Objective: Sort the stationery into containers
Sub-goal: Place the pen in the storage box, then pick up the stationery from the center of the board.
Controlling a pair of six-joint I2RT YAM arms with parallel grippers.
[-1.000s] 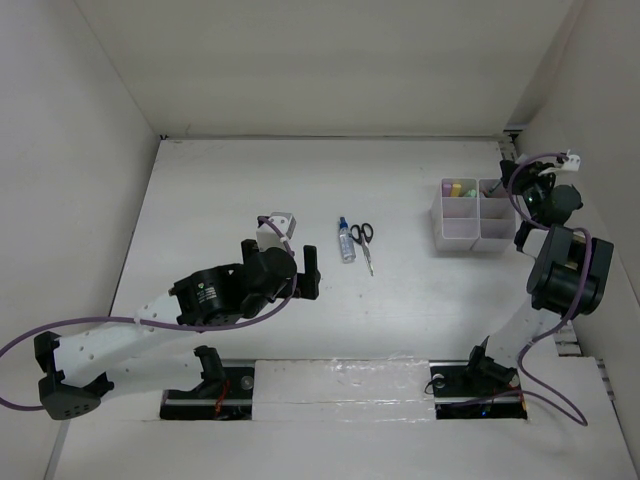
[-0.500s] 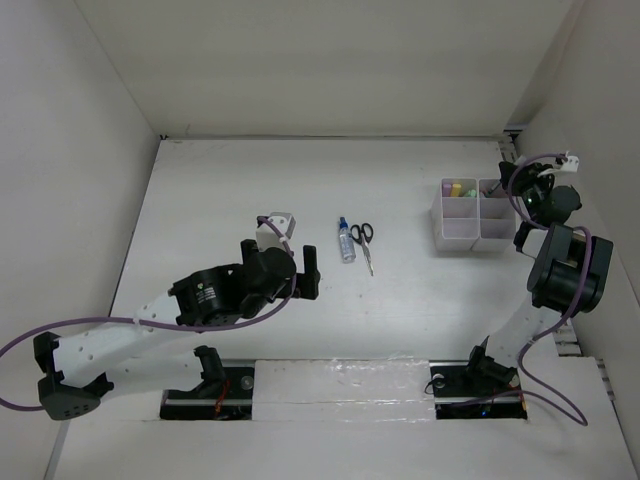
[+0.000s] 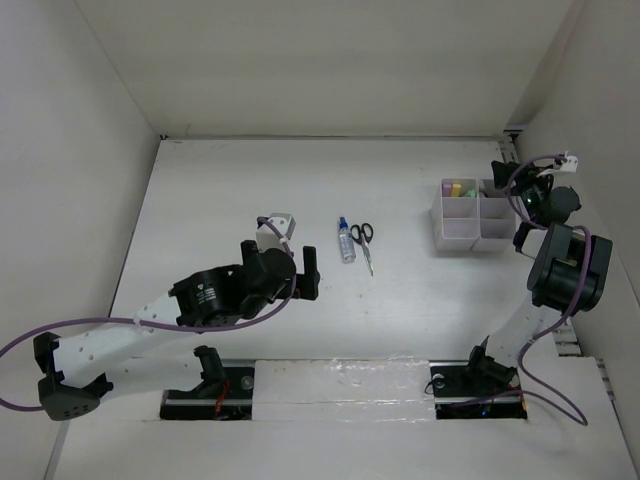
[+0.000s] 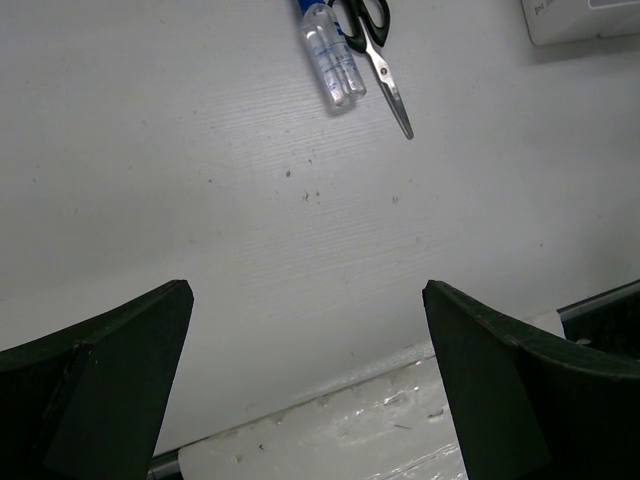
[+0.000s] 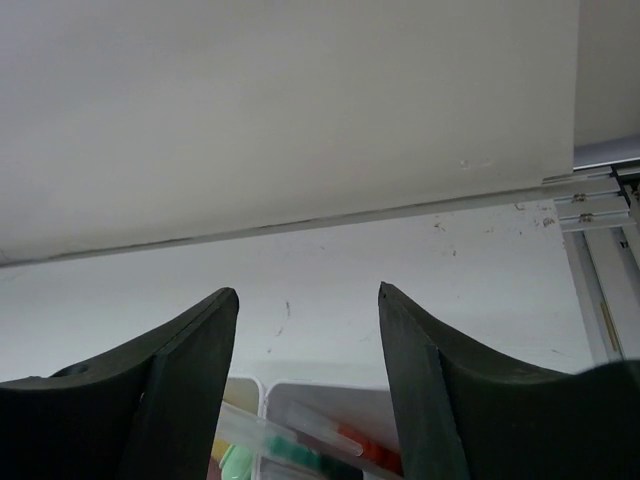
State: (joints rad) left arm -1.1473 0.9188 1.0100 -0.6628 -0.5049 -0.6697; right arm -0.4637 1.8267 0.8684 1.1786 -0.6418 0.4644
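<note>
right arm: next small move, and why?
Probably lift the right gripper straight up, clear of the organizer. Its jaws stand apart with nothing between them, and the pens appear to lie in the compartment beneath, so that drop looks done. The bottle and scissors lie unsorted on the table.

One organizer (image 3: 460, 240), one scissors (image 3: 364, 240), one bottle (image 3: 346, 243), and perhaps three pastel sticks (image 3: 456, 188).

A white table (image 3: 250, 180) is enclosed by plain off-white panels: back wall (image 3: 330, 60), left wall (image 3: 60, 200) and right wall (image 3: 605, 90). The light is soft and even.
</note>
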